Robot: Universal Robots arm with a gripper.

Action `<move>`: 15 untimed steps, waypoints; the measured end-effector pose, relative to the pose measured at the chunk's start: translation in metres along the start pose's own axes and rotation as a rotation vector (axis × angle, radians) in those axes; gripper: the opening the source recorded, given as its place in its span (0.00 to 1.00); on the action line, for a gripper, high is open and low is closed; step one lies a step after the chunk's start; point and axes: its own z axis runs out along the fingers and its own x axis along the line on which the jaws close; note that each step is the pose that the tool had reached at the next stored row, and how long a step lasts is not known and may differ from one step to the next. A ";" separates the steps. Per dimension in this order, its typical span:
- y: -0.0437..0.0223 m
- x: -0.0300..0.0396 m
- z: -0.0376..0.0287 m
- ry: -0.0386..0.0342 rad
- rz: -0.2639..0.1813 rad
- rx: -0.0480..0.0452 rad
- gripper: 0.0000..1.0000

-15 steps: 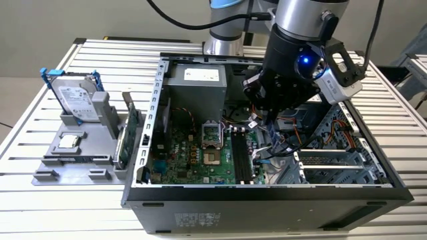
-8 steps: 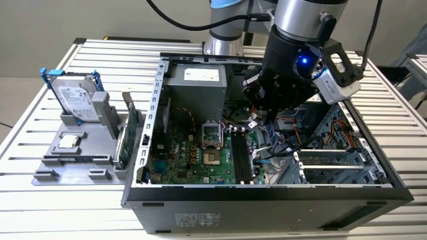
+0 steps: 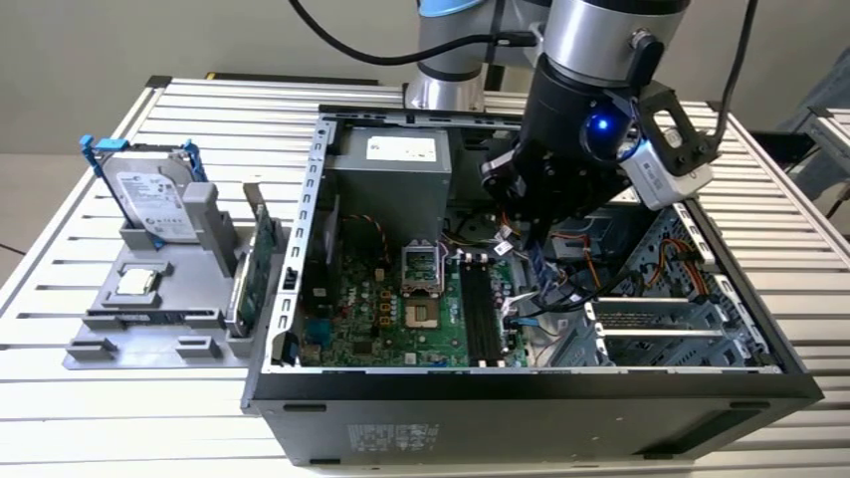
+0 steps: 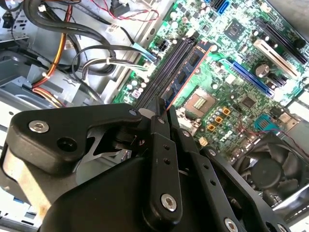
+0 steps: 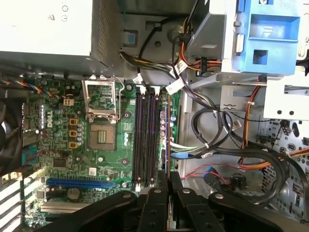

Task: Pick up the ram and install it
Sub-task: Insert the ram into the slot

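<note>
Gripper (image 5: pixel 168 180): black two-finger claw, lowered into the open computer case (image 3: pixel 531 398), fingers drawn almost together and clenched on one end of the ram (image 4: pixel 189 67). Ram: long thin stick, held on edge; in the second wrist view its flat face is seen, dark blue board with a row of black chips and a reddish line along one long edge; in the first wrist view it is seen edge-on, as a thin orange-tinted line running away from the fingertips. Position: held in the air above the board, off to the drive-bay side of the black memory slots (image 5: pixel 145 140), not yet over them. Green motherboard (image 5: pixel 111 159): lies beneath. Black fan (image 4: pixel 270 169): shown beyond the socket in the second wrist view. Blue drive bay (image 5: pixel 270 36) and bundled cables: shown in the first wrist view. In the exterior view, toward 9 o'clock from the case, a grey holder (image 3: pixel 146 309) stands on the slatted table (image 3: pixel 80 418), carrying the hard drive (image 3: pixel 146 199) in its blue frame and, nearest the case, the green expansion card (image 3: pixel 259 264).
</note>
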 end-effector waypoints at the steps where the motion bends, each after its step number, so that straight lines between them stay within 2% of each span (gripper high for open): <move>1: 0.0000 0.0000 0.0008 0.0000 0.000 0.0000 0.00; 15: 0.0013 0.0002 0.0125 0.0002 0.005 0.0043 0.00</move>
